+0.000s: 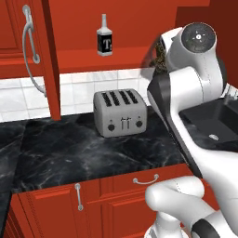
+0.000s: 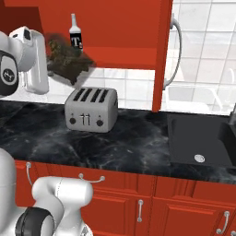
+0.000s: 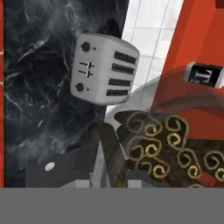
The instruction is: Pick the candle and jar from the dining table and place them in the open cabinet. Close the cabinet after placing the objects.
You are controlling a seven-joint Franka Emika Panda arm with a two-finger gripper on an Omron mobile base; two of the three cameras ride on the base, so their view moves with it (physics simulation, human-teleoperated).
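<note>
Holding the jar [image 2: 68, 57] in the gripper [image 3: 114, 175], jaws drawn in tight on it. Seen in the right base view tilted over on its side, up in the air just left of and below the red inner shelf of the cabinet [image 2: 133, 55], above the toaster [image 2: 91, 109] and clear of it. Olive-brown contents with pale curls pressed close to the lens in the hand view [image 3: 162, 151], glass wall curving over them. In the left base view, a dark patch of the jar [image 1: 160, 56] peeking out behind the white arm, level with the shelf edge.

On the shelf, upright: a clear bottle [image 1: 105, 39] with a black "T" label, standing left of the jar in the left base view and just right of it in the right base view. Cabinet door [image 1: 49, 60] swung open, long curved silver handle [image 1: 30, 51] on its face. Toaster on the black marble desk [image 1: 69, 158], near the tiled back wall. Black sink [image 2: 198, 138] set into the desk to the right.
</note>
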